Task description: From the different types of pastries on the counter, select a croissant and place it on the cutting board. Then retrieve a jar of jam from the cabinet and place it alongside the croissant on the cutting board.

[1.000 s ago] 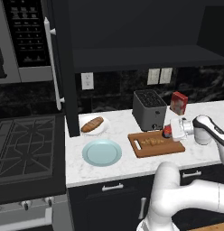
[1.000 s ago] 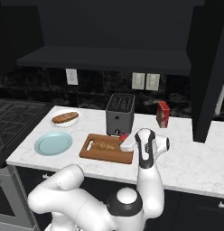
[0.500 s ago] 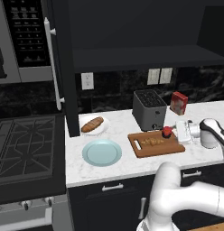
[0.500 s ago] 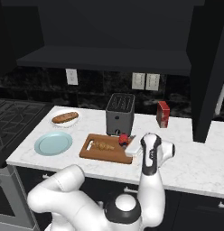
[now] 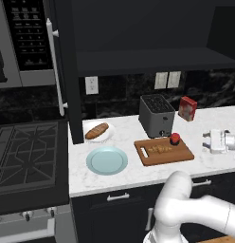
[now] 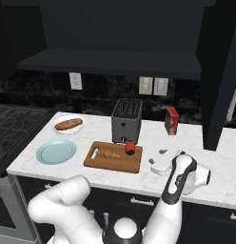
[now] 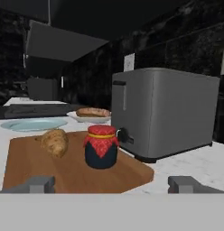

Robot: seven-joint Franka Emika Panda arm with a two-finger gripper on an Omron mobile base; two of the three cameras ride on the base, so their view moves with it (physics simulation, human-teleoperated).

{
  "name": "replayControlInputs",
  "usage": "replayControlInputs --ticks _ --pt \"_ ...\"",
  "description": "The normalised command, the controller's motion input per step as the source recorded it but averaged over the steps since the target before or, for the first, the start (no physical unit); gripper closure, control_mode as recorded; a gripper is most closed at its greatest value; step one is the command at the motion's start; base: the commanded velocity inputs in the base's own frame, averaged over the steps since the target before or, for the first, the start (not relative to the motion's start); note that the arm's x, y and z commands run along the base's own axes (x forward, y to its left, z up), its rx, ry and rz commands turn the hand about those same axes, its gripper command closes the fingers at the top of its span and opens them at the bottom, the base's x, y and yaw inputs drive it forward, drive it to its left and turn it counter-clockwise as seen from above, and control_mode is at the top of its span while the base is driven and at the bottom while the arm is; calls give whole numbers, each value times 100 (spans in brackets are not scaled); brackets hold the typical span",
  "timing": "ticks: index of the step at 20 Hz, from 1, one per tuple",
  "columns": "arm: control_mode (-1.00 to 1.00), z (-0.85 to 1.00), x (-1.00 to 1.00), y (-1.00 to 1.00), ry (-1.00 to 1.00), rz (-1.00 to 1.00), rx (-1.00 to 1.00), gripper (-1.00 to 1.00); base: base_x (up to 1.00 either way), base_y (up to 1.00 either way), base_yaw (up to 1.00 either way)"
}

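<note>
Standing upright on the board (image 5: 164, 154), near its corner by the toaster (image 5: 156, 115), the jar (image 5: 175, 138) is beside the croissant (image 5: 158, 149), which lies in the middle of the board; the two are near but not touching. The hand (image 5: 208, 141) is open, with nothing between its fingers, and it hangs off the board's end, over the bare table (image 5: 138, 173), with a gap to the jar. In my judgement both parts of the task are done, so the main risk now is to spoil the result. If the hand moves forward or swings low toward the board, a finger (image 7: 39, 184) could hit the jar and tip it or push it against the toaster. The jar is small and probably light, so even a soft touch may move it. A retreat upward and away from the board looks safer to me.
</note>
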Motion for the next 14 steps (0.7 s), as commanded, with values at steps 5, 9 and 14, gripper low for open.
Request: replayControlInputs --ticks 5,9,14 --pt "-100 29 -75 -99 0 -25 16 -100 0 0 0" --pt "-100 96 -73 -66 -2 -7 6 -100 0 0 0" --pt "-100 87 -72 -24 0 0 3 -100 0 0 0"
